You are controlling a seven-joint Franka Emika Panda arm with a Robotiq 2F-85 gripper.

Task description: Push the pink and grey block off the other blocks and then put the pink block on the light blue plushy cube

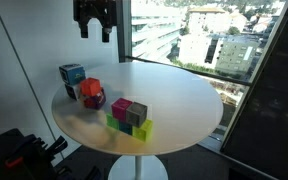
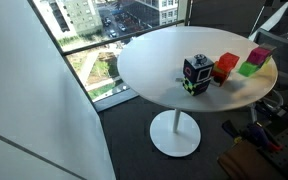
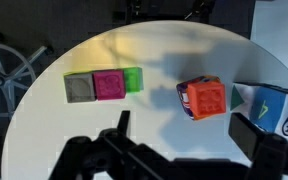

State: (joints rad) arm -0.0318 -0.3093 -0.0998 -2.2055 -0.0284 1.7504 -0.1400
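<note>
The pink block (image 1: 121,108) and the grey block (image 1: 137,113) sit side by side on top of the other blocks, with green (image 1: 115,122) and yellow-green (image 1: 144,129) showing below. In the wrist view the grey block (image 3: 79,88), pink block (image 3: 110,85) and a green block (image 3: 133,80) form a row. The light blue plushy cube (image 1: 72,75) stands at the table's edge and shows at the edge of the wrist view (image 3: 274,108). My gripper (image 1: 95,33) hangs open and empty high above the table, its fingers (image 3: 184,130) apart from everything.
A dark magenta lump with an orange-red top (image 1: 92,93) sits between the plushy cube and the block stack; it also shows in the wrist view (image 3: 204,98). The round white table (image 1: 184,95) stands by a window. Dark equipment (image 1: 14,155) stands beside the table.
</note>
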